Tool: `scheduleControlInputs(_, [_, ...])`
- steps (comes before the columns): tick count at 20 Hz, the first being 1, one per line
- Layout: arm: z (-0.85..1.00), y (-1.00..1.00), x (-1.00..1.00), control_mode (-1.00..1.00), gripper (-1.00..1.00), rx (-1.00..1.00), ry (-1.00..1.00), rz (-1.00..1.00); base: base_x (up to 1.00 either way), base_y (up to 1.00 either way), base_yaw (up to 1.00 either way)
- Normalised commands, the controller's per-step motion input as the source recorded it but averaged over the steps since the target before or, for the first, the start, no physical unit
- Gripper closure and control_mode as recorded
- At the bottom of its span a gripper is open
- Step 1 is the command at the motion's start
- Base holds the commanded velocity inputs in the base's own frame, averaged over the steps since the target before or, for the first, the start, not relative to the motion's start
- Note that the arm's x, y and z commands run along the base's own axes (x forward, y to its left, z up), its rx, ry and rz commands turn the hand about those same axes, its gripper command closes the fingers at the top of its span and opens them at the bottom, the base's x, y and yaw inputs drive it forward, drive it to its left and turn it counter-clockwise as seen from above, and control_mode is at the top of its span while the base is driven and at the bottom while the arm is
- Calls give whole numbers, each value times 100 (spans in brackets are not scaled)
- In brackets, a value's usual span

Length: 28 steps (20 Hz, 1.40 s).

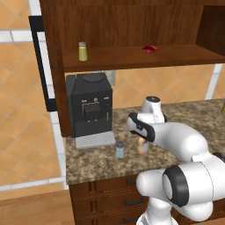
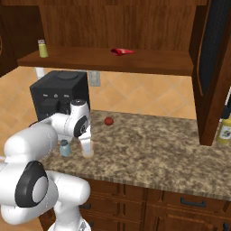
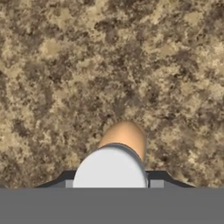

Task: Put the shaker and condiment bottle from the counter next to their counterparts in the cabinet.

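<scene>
Pincer (image 3: 111,186) pinching the upright bottle (image 3: 124,136) at lower centre of the hand view, ready to lift; shaker (image 1: 119,150) waits on the desk (image 1: 88,160) alongside.

Even, soft rendered light, faint shadows under the cabinet (image 1: 132,57), slightly blurry textures throughout.

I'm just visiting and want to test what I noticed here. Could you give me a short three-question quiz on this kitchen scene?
1. True or false: the hand is shut on the condiment bottle.
2. Which stands on the counter beside the hand? A) blue-grey shaker B) yellow-green shaker C) red item
3. Fill in: the yellow-green shaker stands on the cabinet's ____.

Key: 1 true; 2 A; 3 shelf.
</scene>
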Motion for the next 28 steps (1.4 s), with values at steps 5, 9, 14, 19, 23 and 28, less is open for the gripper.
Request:
scheduleControlInputs(5, [31, 0, 0, -100, 100, 0, 0, 0, 0, 0, 0])
scheduleControlInputs(9, [47, 0, 1, -100, 100, 0, 0, 0, 0, 0, 0])
scheduleControlInputs(14, [48, 0, 0, -100, 100, 0, 0, 0, 0, 0, 0])
scheduleControlInputs(19, [46, 0, 0, -100, 100, 0, 0, 0, 0, 0, 0])
scheduleControlInputs(23, [51, 0, 0, -100, 100, -2, 0, 0, 0, 0, 0])
scheduleControlInputs(28, [45, 0, 0, -100, 100, -7, -5, 0, 0, 0, 0])
